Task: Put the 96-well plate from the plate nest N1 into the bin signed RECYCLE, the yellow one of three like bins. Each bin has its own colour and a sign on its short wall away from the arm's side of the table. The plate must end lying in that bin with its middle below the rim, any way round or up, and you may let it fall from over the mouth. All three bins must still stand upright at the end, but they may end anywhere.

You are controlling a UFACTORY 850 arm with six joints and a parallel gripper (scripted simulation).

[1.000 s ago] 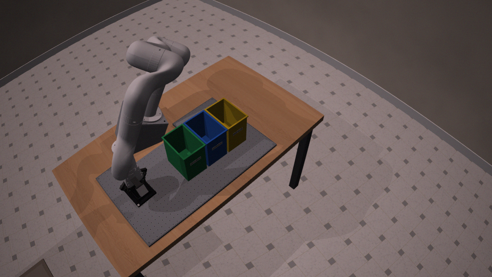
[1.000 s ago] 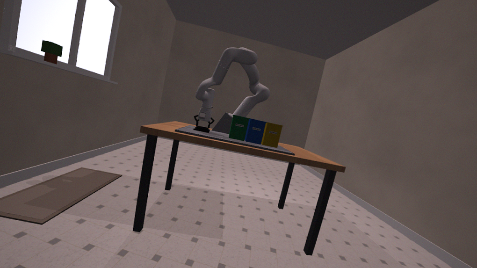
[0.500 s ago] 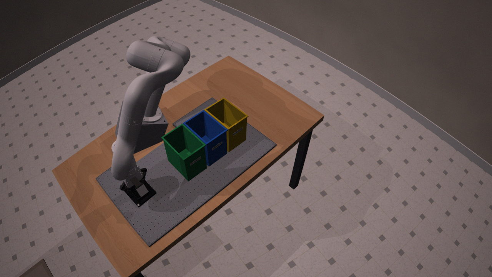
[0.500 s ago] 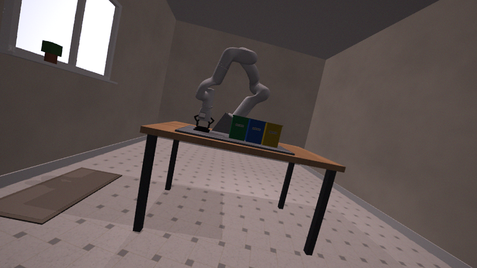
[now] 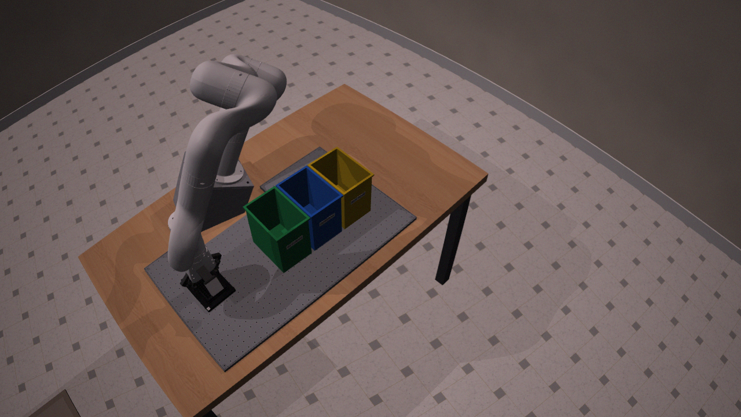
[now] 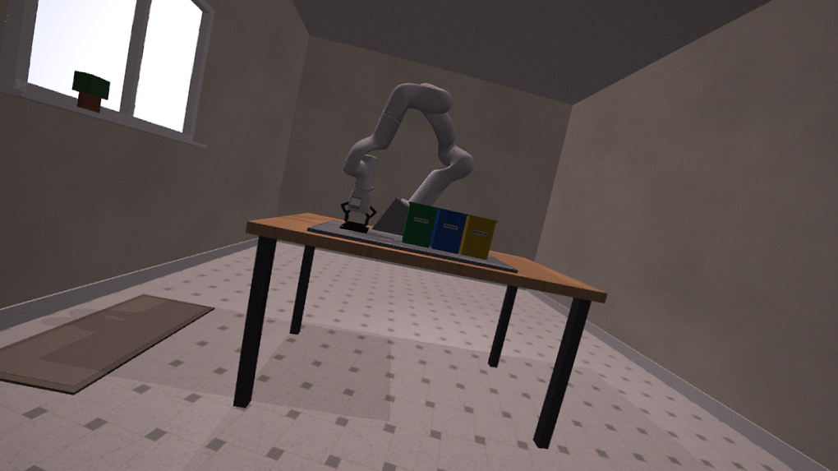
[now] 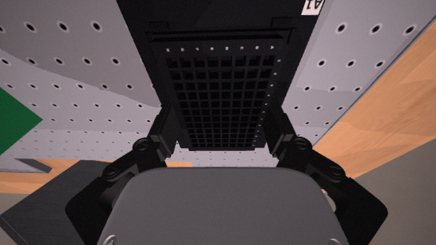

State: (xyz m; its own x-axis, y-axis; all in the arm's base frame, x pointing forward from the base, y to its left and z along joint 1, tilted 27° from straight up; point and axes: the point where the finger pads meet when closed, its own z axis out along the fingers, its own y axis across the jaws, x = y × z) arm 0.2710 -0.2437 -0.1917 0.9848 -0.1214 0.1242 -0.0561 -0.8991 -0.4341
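Observation:
The black 96-well plate (image 7: 221,99) lies in the black plate nest (image 5: 202,299) at the near left end of the grey perforated mat. My gripper (image 7: 221,111) is down over it with one finger on each long side, shut on the plate. It shows small in the exterior view (image 6: 356,217). The yellow bin (image 5: 344,183) stands at the far end of the row of three bins, to the right in the overhead view, well away from the gripper.
The green bin (image 5: 277,228) is the nearest bin to the gripper, with the blue bin (image 5: 313,204) between it and the yellow one. The arm's base (image 5: 227,191) stands behind the bins. The wooden table edge (image 7: 385,112) lies close on the left of the nest.

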